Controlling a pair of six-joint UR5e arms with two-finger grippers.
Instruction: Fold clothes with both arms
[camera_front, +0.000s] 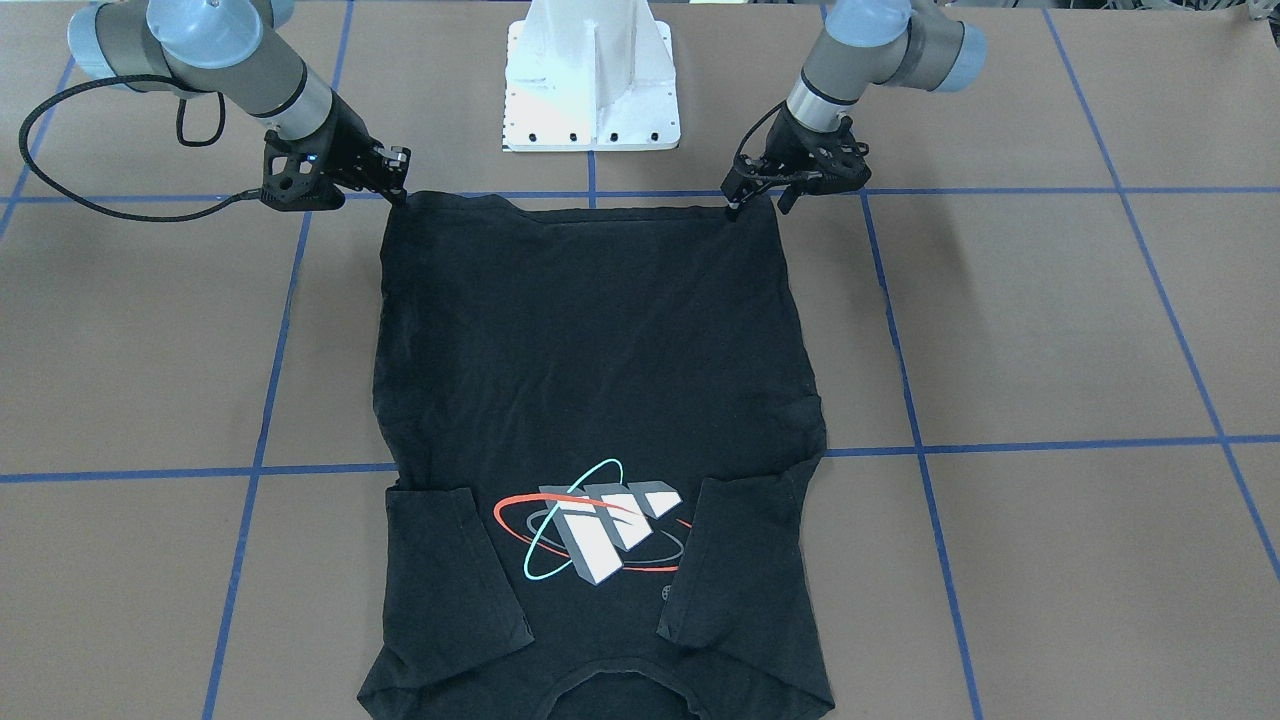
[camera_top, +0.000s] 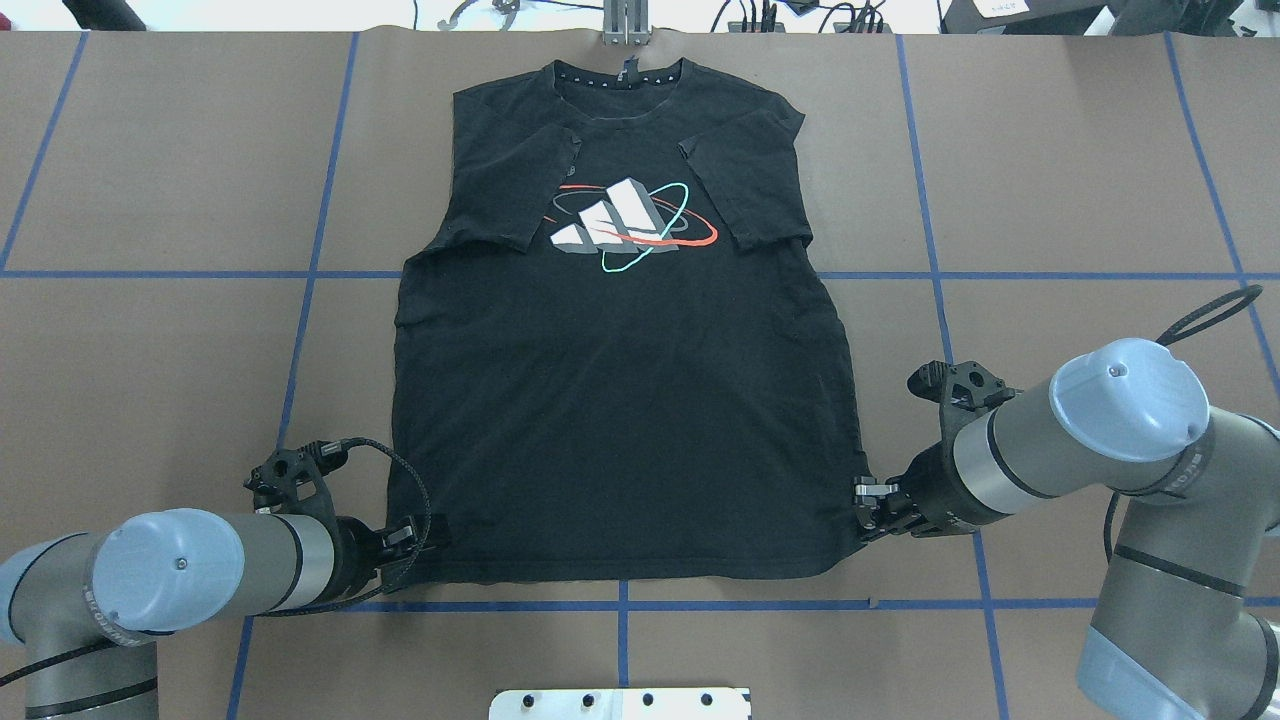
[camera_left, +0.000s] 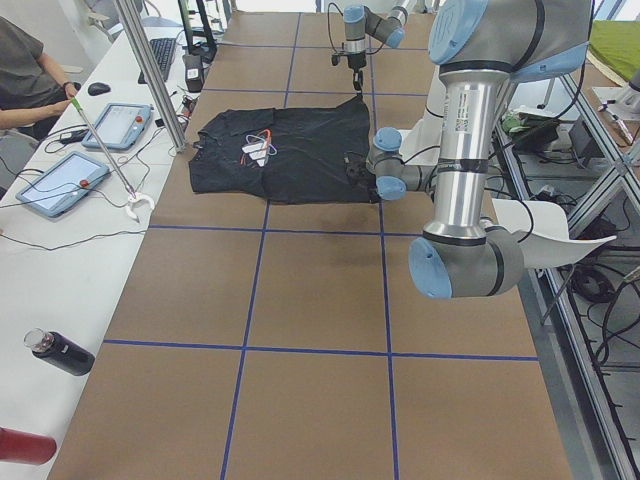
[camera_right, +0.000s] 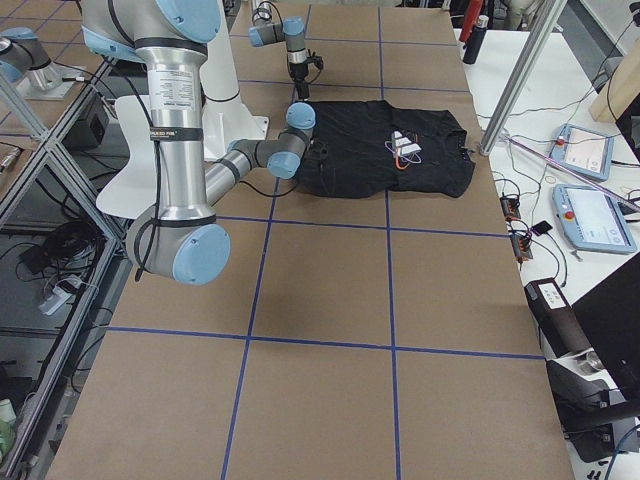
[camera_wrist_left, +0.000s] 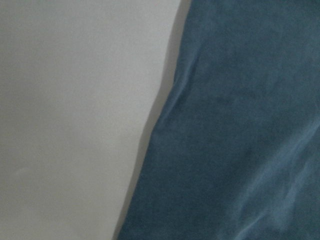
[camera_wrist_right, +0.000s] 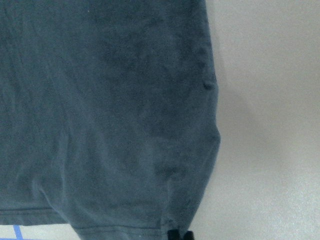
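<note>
Brown taped table carrying your black T-shirt lying logo-up, left gripper and right gripper sitting at its hem corners, the right one pinching the cloth, the left one open

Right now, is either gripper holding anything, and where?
Yes, the right gripper holds a hem corner of the T-shirt: the left gripper and right gripper sit at the bottom hem corners of the flat T-shirt; the left one is open and empty.

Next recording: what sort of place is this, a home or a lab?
Most likely a robotics lab workcell: a left arm and right arm on a white pedestal, a brown table taped into a blue grid, and a side bench with teach pendants and a seated person.
</note>
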